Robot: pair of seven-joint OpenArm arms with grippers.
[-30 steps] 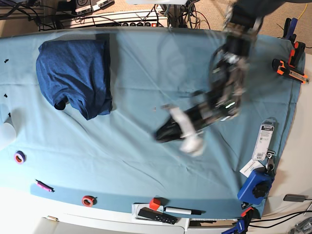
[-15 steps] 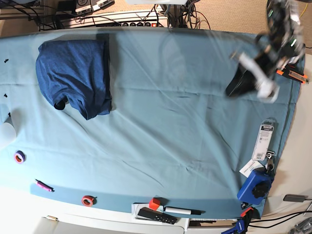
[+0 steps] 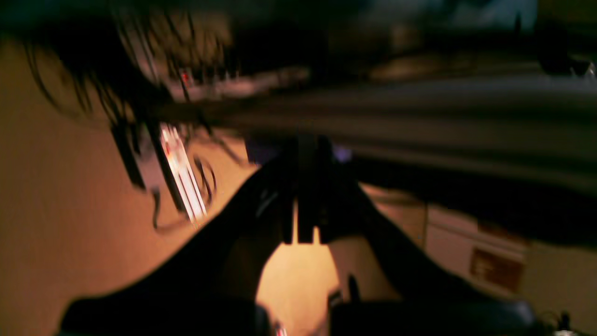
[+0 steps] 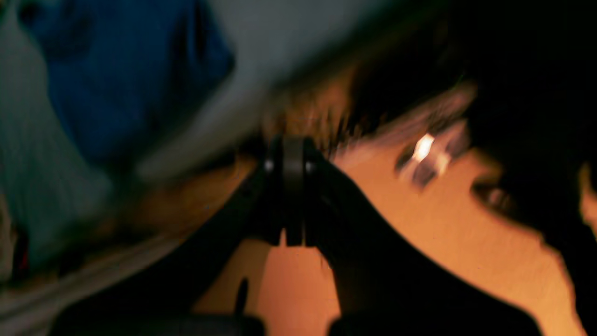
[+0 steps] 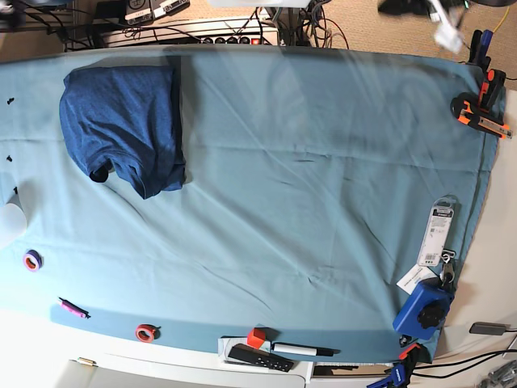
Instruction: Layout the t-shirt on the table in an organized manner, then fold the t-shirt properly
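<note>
T-shirt (image 5: 123,129): folded into a compact dark-blue bundle near the table's (image 5: 323,162) far left corner in the base view, untouched. Left gripper (image 3: 305,240), over mid-table a second ago, has withdrawn past the table's far right corner; right gripper (image 4: 293,242) sits off-table too. Both jaws closed, empty; though blurred, folding appears finished.

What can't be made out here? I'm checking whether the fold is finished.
- t-shirt: base view shows a bunched heap; sleeves and collar tucked out of sight.
- left gripper: base view, blurred and cut by the top edge.
- Both wrist views: motion blur smears everything beyond the shut fingers.
</note>
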